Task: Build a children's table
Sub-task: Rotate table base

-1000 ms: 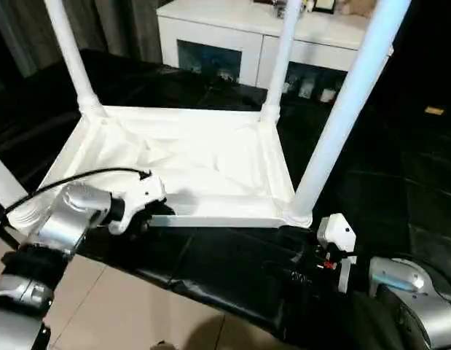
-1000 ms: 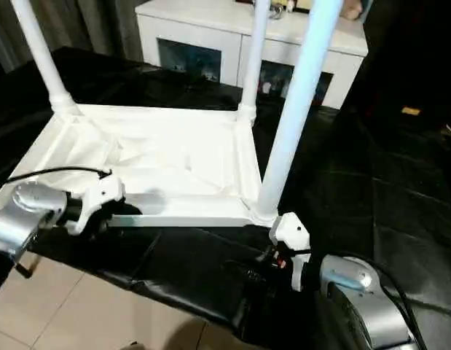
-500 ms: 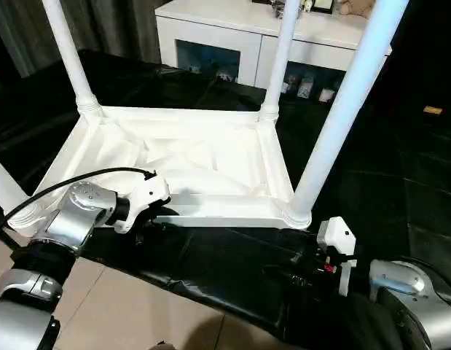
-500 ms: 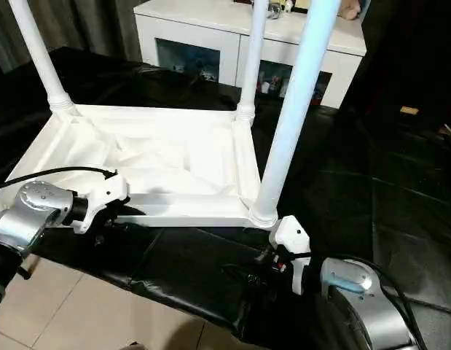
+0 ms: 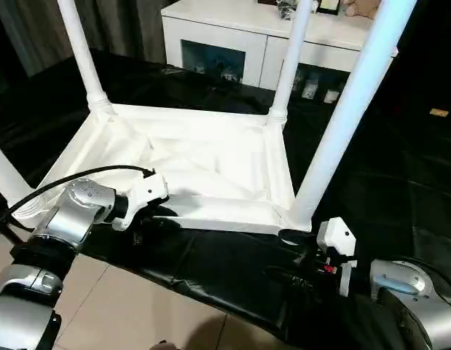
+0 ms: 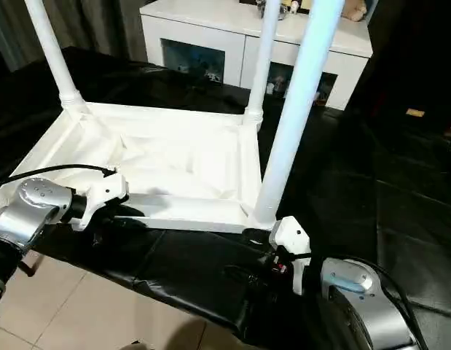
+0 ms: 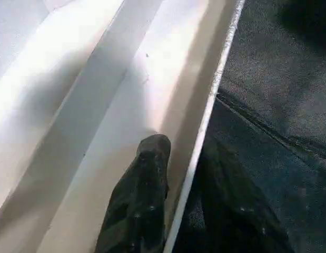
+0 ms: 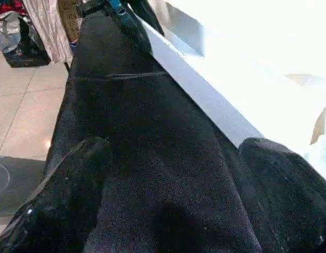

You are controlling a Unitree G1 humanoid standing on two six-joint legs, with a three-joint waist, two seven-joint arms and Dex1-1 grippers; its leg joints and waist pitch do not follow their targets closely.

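Left eye view: the children's table (image 5: pixel 203 164) lies upside down on a black cloth-covered surface (image 5: pixel 210 262), its ribbed underside facing up and its white legs standing upward. The nearest leg (image 5: pixel 349 109) rises from the corner closest to the robot's right side, a far leg (image 5: pixel 83 55) stands at the back left corner, another far leg (image 5: pixel 289 65) at the back right, and a fourth leg (image 5: pixel 5 179) shows at the picture's left edge. Behind the table stands a white cabinet (image 5: pixel 232 36) with glass-fronted doors. Pale floor tiles (image 5: pixel 123 313) show below the cloth's near edge.

The left gripper (image 5: pixel 148 215) sits at the table's near rim, towards its left end. In the left wrist view one black finger (image 7: pixel 139 205) lies inside the rim's white channel, right against the thin edge of the tabletop (image 7: pixel 205 126), while the other finger is a dark shape on the outer side of that edge, over the cloth. The fingers stand on either side of the rim, narrowly apart; whether they actually pinch it I cannot tell.

The right gripper (image 8: pixel 173 179) hovers low over the black cloth just beside the table's near rim, near the corner with the closest leg. Its two fingers (image 8: pixel 62 195) are spread wide and hold nothing.
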